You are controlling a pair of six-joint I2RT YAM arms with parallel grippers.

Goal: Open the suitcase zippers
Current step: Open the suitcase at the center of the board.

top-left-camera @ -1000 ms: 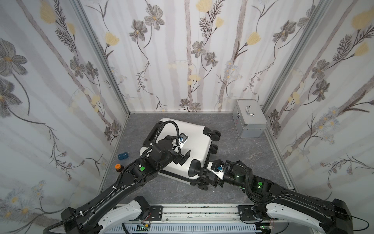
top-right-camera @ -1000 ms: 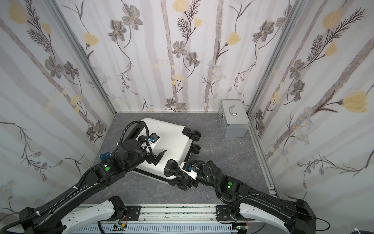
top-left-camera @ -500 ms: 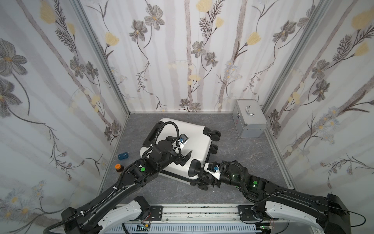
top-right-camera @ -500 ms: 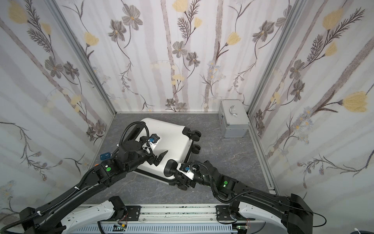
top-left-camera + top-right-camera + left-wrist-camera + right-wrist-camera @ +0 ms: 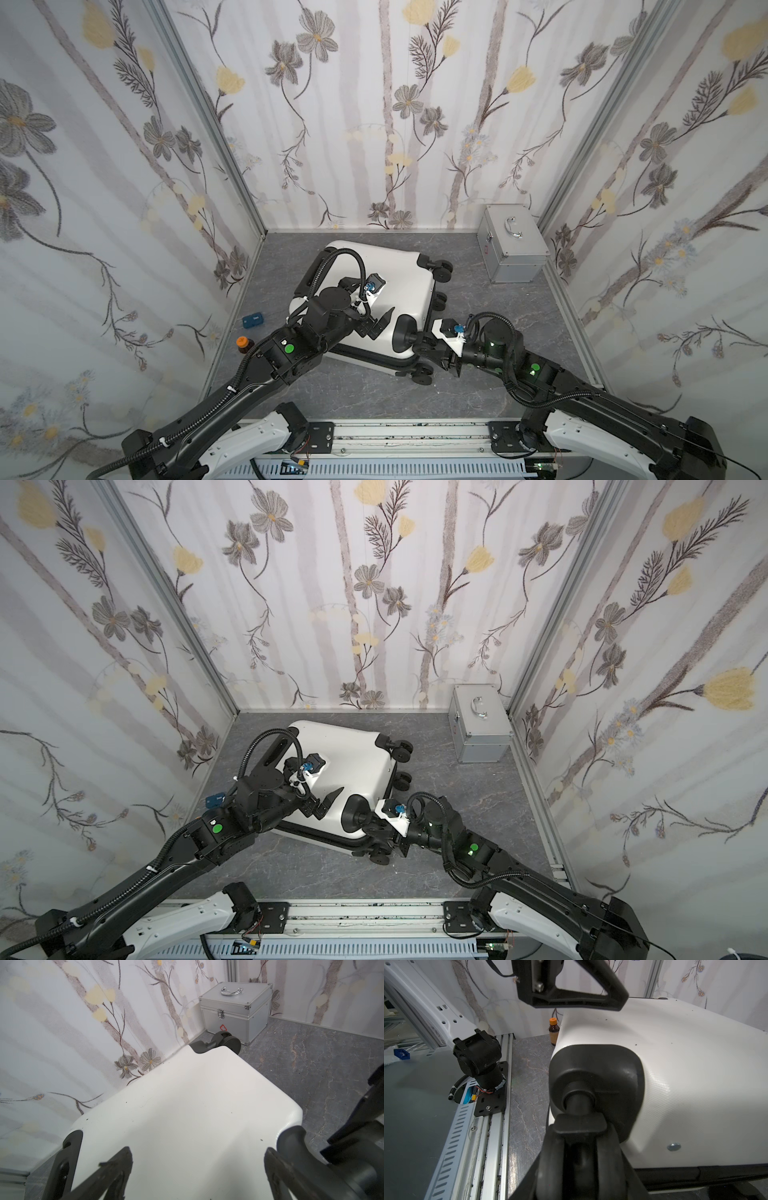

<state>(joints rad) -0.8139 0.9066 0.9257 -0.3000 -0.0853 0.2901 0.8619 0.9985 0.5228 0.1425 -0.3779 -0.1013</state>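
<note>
- Top views both show the suitcase [image 5: 399, 286] lying flat near the middle of the grey marbled surface [image 5: 374, 395]. Its white shell faces up, its wheels point to the robot's right, and its handle end points toward the left wall.
- The zippers [image 5: 695, 1174] show in the right wrist view as a dark band along the near side seam, under the white shell. I cannot pick out the pulls.
- The left claw [image 5: 380, 322] hangs over the shell's top face with its fingers spread wide and nothing between them. Whether it touches the shell cannot be told.
- The right claw [image 5: 428, 349] sits at the near wheel corner. In the right wrist view its fingers flank a caster wheel [image 5: 581, 1159]. Whether they press on it cannot be told.
- A silver box [image 5: 511, 245] stands in the far right corner, well apart from the suitcase.
- A brown bottle [image 5: 244, 345] with an orange cap and a small blue object [image 5: 253, 321] sit by the left wall.
</note>
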